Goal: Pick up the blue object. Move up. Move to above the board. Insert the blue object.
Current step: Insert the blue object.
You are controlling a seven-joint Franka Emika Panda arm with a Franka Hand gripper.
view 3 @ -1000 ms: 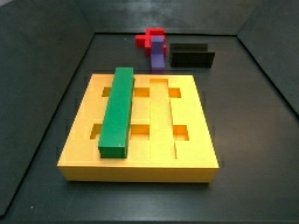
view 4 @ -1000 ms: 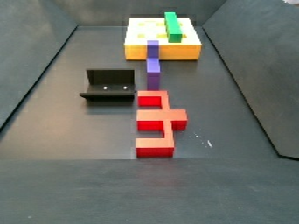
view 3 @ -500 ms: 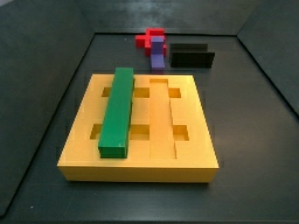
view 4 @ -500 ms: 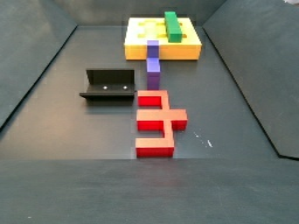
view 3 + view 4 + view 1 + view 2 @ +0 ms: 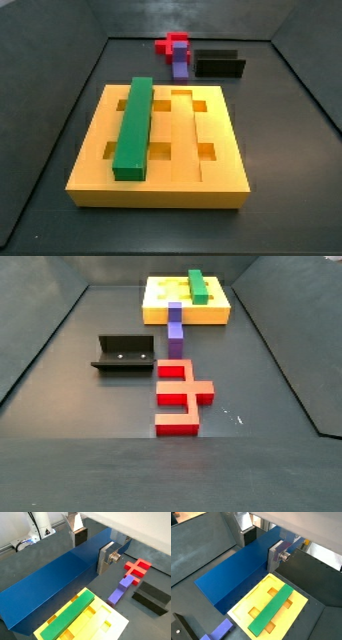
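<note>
In both wrist views my gripper (image 5: 90,544) (image 5: 258,544) is shut on the blue object (image 5: 50,587) (image 5: 238,574), a long plain blue bar gripped between the silver fingers (image 5: 107,557) (image 5: 276,556). The bar hangs high above the board (image 5: 110,628) (image 5: 301,619), the yellow slab with grooves, which lies below the bar's far end. A green bar (image 5: 132,125) (image 5: 197,284) sits in one outer groove of the board (image 5: 214,150) (image 5: 163,306). Neither the gripper nor the blue object shows in either side view.
A purple block (image 5: 179,58) (image 5: 175,333) lies between the board and a red cross-shaped piece (image 5: 171,42) (image 5: 181,394). The fixture (image 5: 219,64) (image 5: 123,354) stands beside them. Dark walls enclose the floor.
</note>
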